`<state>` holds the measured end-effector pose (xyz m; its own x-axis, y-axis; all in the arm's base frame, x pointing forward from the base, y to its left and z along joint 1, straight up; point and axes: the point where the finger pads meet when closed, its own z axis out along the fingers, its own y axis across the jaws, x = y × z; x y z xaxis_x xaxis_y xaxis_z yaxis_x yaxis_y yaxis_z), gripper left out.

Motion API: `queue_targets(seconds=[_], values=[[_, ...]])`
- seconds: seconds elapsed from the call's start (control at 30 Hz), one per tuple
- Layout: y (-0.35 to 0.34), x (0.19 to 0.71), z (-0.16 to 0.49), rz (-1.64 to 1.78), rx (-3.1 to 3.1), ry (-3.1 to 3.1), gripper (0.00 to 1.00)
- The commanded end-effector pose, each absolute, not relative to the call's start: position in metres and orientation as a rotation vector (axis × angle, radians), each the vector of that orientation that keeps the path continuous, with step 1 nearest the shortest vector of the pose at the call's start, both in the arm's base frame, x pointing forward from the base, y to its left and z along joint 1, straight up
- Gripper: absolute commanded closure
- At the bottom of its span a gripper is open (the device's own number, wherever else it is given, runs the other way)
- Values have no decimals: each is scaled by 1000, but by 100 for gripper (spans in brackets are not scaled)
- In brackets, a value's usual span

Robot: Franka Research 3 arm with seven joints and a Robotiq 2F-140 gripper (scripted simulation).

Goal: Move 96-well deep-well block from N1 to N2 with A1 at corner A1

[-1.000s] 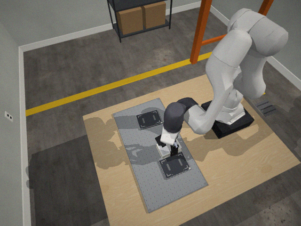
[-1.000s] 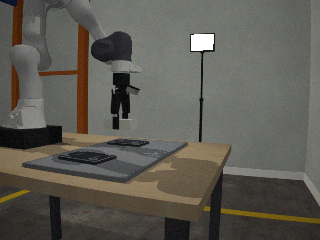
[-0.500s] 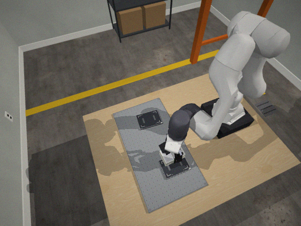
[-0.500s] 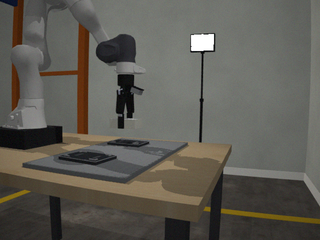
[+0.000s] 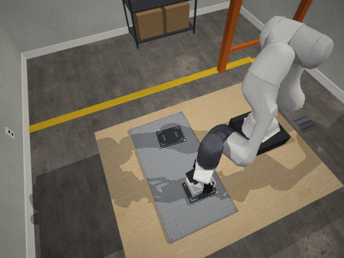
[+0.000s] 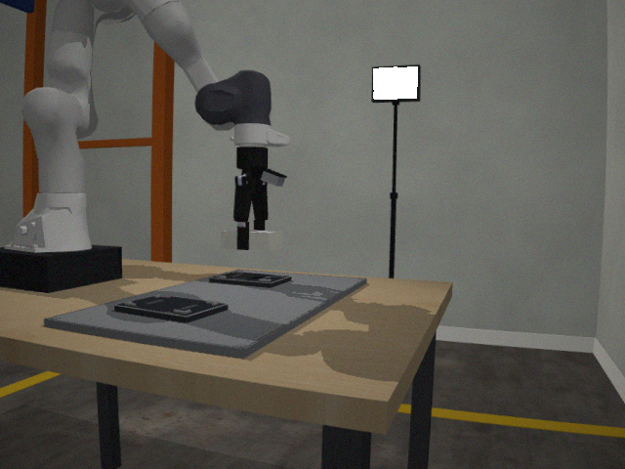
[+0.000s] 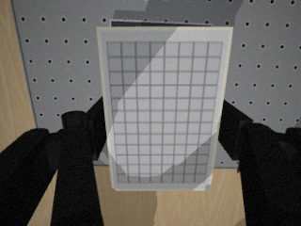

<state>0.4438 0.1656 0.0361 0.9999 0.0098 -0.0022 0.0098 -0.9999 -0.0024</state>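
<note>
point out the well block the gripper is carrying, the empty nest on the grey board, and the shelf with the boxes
Well block (image 7: 162, 108), wrist view: middle of its grid of wells.
Empty nest (image 5: 170, 136), top view: its dark middle plate.
Shelf (image 5: 126, 13), top view: its front left post.
</note>
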Motion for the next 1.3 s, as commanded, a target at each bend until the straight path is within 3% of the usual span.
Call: queue_targets(seconds=[0.0, 1.27], values=[[167, 443, 36, 6, -3145, 48, 40], [165, 443, 30, 6, -3145, 48, 40]])
